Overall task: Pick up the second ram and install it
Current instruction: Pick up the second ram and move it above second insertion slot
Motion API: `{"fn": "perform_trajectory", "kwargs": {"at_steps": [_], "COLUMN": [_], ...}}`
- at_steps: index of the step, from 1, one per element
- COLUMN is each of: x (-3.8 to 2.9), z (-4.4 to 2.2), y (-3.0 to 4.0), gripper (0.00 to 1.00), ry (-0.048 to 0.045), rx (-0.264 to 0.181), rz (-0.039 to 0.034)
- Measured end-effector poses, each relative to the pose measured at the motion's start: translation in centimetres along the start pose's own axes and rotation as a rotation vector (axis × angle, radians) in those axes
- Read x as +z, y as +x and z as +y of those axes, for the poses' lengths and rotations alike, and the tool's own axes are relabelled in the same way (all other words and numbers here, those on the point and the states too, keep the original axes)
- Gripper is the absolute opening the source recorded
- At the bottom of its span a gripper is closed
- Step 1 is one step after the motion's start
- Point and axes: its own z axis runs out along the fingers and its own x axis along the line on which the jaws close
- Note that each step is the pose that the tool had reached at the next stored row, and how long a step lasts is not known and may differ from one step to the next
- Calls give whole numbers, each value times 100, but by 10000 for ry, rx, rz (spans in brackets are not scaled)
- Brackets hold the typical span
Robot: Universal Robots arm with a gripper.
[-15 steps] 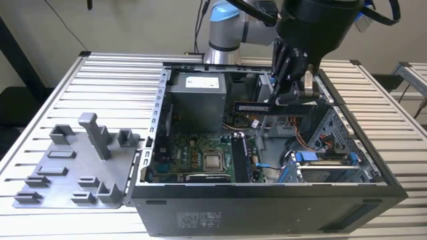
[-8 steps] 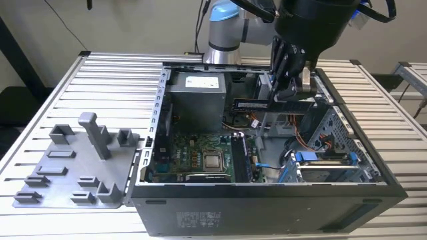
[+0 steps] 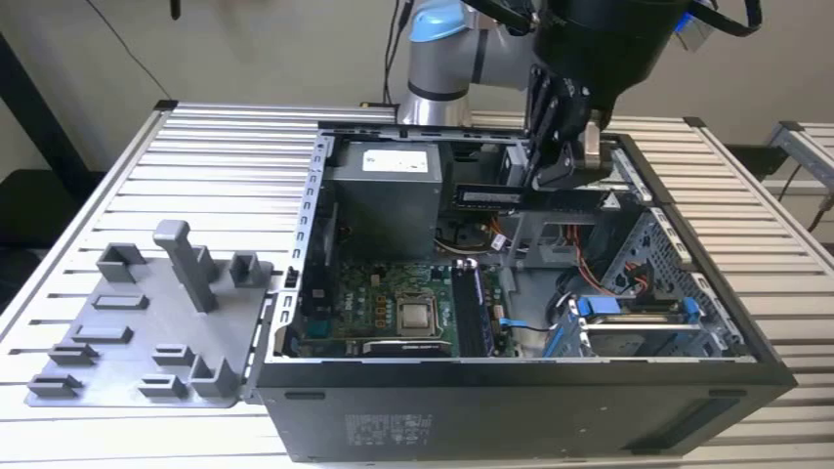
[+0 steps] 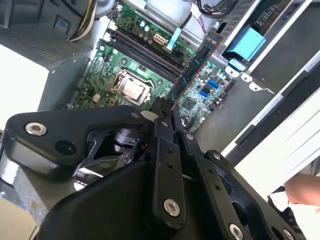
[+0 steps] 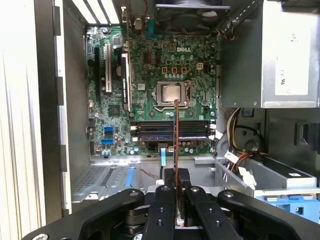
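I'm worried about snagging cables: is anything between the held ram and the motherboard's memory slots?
Nothing visible does. In the first wrist view the claw holds the second ram, and the memory slots beyond it lie uncovered.

second ram (image 4: pixel 196 67): thin dark stick, pinched (near its middle) in hand (image 4: pixel 167 112)
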Motion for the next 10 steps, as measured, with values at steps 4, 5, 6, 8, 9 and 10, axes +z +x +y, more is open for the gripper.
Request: {"fn": "perform_trajectory", "kwargs": {"at_steps": [4, 5, 6, 8, 9, 10], "x": [10, 13, 15, 20, 25, 29], "z": [14, 24, 38, 68, 75, 78], "y": [-89, -105, -117, -136, -148, -164], "gripper": [14, 14, 14, 14, 14, 14], "ry": [0, 0, -1, -2, -2, -3], "rx": [0, -1, -1, -8, -18, -34], "rz": [-1, -6, -23, -67, -79, -86]}}
